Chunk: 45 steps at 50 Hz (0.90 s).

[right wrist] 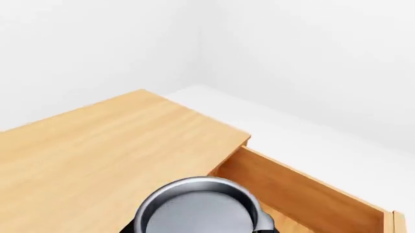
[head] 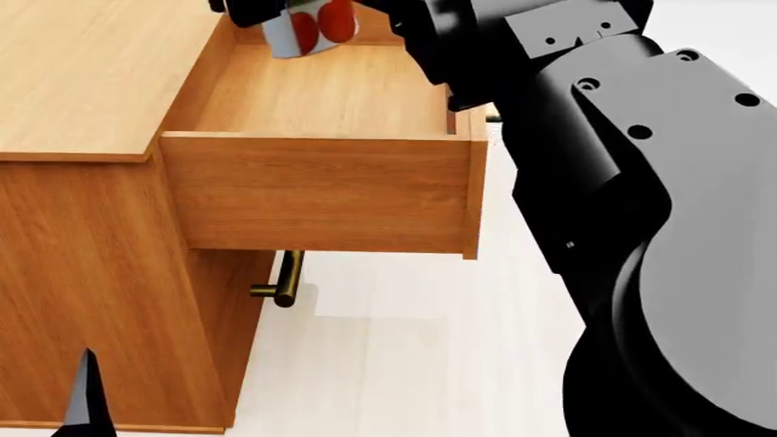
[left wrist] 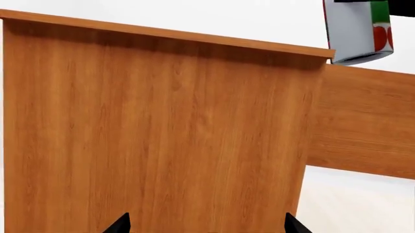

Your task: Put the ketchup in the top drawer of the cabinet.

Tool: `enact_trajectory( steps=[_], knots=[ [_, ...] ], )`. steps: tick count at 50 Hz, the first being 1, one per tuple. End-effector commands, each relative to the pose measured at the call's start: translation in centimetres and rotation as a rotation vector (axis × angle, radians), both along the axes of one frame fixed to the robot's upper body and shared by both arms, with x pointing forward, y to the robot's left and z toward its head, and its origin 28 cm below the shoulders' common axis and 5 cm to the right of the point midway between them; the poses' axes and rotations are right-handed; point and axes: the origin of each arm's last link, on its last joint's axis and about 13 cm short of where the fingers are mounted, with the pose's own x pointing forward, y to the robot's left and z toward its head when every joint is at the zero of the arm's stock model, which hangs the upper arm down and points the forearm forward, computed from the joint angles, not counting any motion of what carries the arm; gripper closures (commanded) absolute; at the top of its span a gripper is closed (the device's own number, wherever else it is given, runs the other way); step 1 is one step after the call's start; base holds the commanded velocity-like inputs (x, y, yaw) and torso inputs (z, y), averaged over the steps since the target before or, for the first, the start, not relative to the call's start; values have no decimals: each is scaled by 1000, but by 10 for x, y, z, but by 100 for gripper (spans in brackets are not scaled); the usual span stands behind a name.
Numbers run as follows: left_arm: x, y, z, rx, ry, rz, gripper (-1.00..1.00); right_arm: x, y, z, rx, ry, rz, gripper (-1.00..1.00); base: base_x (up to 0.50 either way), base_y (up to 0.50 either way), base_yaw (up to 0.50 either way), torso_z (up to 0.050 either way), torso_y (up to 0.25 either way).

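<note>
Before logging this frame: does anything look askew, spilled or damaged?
Nothing spilled or damaged. The ketchup hangs slightly tilted in the right gripper over the top drawer, which stands pulled out of the cabinet, as the task needs.

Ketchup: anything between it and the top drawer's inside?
Nothing visible. The top drawer is pulled out and looks empty. The ketchup hangs in the right gripper over the drawer's back end, with only open air below it.
</note>
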Motion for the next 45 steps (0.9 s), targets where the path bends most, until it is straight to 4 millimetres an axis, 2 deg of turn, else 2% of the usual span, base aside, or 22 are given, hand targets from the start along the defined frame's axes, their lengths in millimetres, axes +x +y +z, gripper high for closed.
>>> enact_trajectory(
  steps=[1,5,26,45],
  knots=[
    [0,0,0,-1,2,0,-100,-3,-1,6,108,56,37,100,0,0,0,0,0],
    [0,0,-2,-1,5,-1,-100,-4,-1,7,172,77,38,100,0,0,0,0,0],
    [1,-1,-4,-7,11,-5,-100,0,-3,-7,56,87,31,100,0,0,0,0,0],
    [0,-1,-4,-3,12,-3,-100,6,-5,-32,49,119,36,100,0,0,0,0,0]
  ],
)
